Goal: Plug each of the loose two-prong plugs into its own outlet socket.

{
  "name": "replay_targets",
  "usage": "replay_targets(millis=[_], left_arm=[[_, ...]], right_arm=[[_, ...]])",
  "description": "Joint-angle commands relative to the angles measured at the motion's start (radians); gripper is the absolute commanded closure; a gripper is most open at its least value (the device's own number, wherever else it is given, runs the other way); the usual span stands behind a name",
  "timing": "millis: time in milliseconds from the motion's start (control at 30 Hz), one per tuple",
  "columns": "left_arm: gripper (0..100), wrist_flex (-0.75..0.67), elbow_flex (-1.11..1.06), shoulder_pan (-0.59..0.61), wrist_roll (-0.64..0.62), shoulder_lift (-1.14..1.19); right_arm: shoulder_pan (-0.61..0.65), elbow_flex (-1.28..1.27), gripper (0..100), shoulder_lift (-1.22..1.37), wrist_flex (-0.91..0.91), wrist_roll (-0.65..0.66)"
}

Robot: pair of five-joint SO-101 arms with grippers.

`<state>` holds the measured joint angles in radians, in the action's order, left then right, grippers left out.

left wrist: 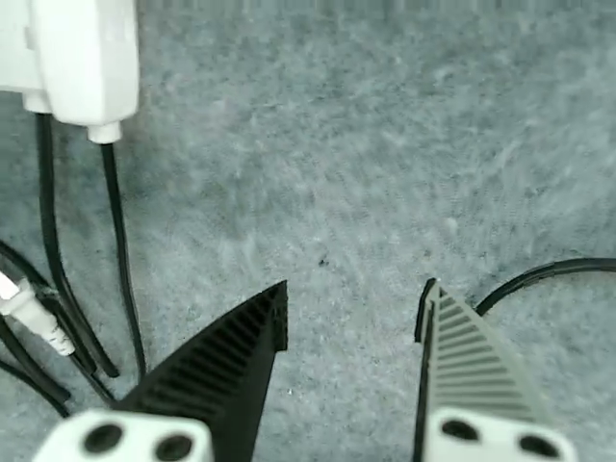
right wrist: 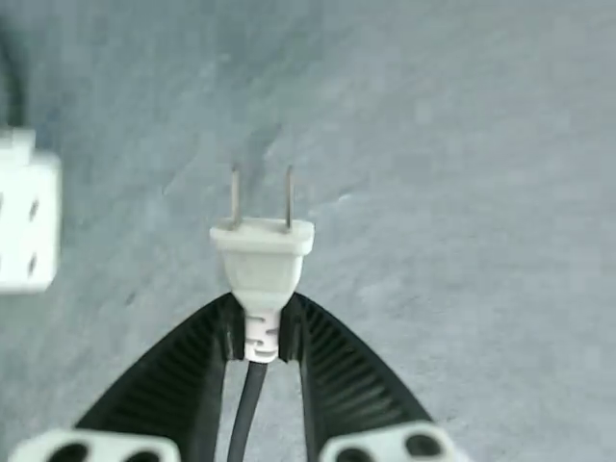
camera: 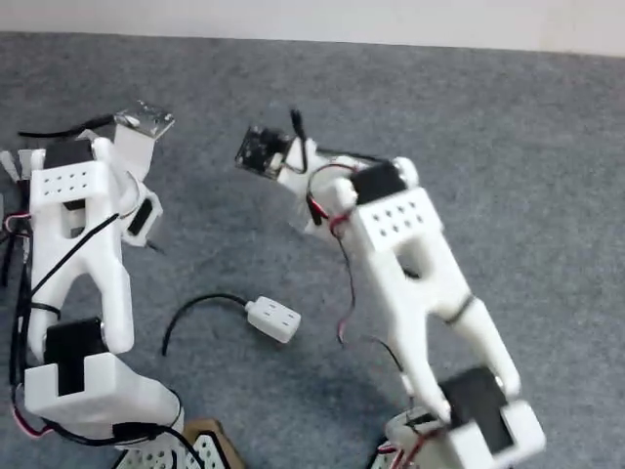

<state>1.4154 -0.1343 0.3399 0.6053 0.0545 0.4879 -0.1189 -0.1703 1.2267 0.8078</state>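
Observation:
My right gripper (right wrist: 260, 327) is shut on the neck of a white two-prong plug (right wrist: 260, 252), whose prongs point away over the grey carpet. A white outlet block (right wrist: 24, 226) lies off to one side of the plug, apart from it. In the high view this outlet block (camera: 273, 319) lies on the carpet between the two arms, with a black cord curling off it. My left gripper (left wrist: 351, 298) hangs open over bare carpet with nothing between its fingers. Near it are a white block (left wrist: 82, 58) with black cords and a small white plug (left wrist: 29, 313).
Several black cords (left wrist: 48, 250) run over the carpet beside the left gripper, and another black cord (left wrist: 539, 277) curves in on the other side. The right arm (camera: 400, 225) stands above the carpet at centre right. A brown board (camera: 210, 440) lies by the left arm's base.

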Motion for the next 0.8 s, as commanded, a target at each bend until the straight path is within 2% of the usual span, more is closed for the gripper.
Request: replay_targets(millis=[0, 133, 233, 300, 400, 533, 767], left_arm=[[77, 0.011, -0.005, -0.035, 0.009, -0.007], [77, 0.011, 0.001, -0.065, 0.006, -0.007], [77, 0.011, 0.004, -0.094, -0.002, -0.005], [77, -0.005, 0.007, -0.101, -0.06, -0.005], [77, -0.14, 0.015, -0.096, -0.178, -0.004], [77, -0.27, 0.051, -0.131, -0.322, 0.047], [77, -0.292, 0.415, -0.269, -0.463, 0.331]], right_arm=[[0.038, -0.116, 99.1, -0.163, -0.153, -0.077], [0.101, -0.338, 99.1, -0.28, -0.38, -0.14], [0.108, -0.499, 99.1, -0.358, -0.601, -0.247], [0.094, -0.588, 99.1, -0.41, -0.743, -0.304], [0.085, -0.693, 99.1, -0.467, -0.911, -0.351], [0.07, -0.756, 99.1, -0.461, -0.981, -0.367], [0.048, -0.754, 99.1, -0.323, -1.007, -0.373]])
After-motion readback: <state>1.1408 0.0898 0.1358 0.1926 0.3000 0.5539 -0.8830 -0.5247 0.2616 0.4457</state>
